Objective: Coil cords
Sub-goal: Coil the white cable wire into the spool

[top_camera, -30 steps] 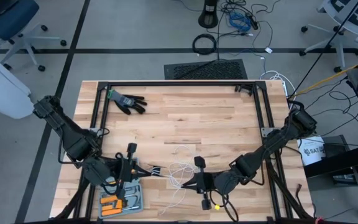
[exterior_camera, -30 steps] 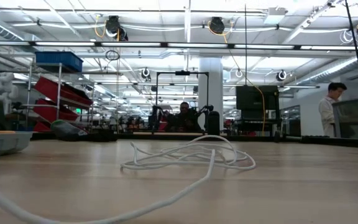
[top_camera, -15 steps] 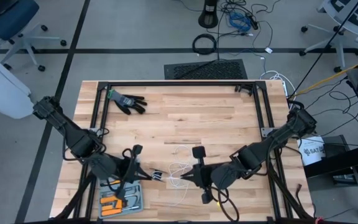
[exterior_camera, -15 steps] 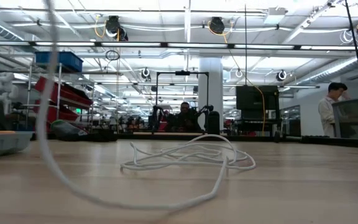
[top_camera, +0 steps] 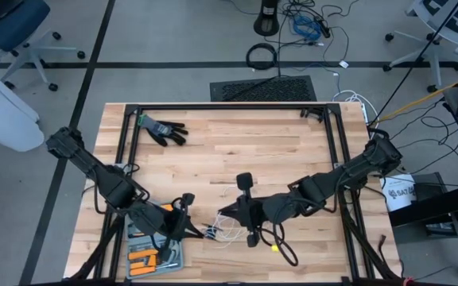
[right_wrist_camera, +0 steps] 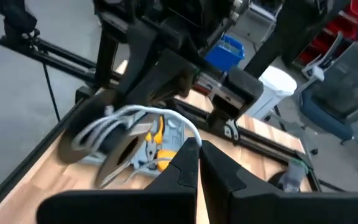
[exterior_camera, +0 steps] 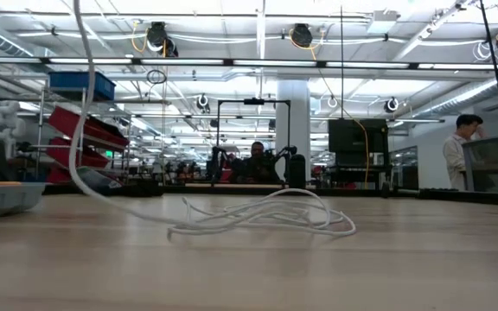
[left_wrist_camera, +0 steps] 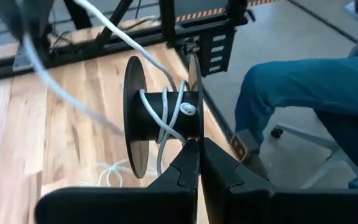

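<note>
Left gripper [left_wrist_camera: 197, 144] clamps the black spool [left_wrist_camera: 160, 121] near the tool tray [top_camera: 151, 256], right gripper [right_wrist_camera: 197, 144] pinches the white cord [exterior_camera: 258, 216] beside it; slack turns may slip off.

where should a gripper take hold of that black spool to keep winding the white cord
By the rim of one flange, edge-on from the side, as the left gripper grips the spool now: the hub between the two discs carries the white cord and must stay clear.
</note>
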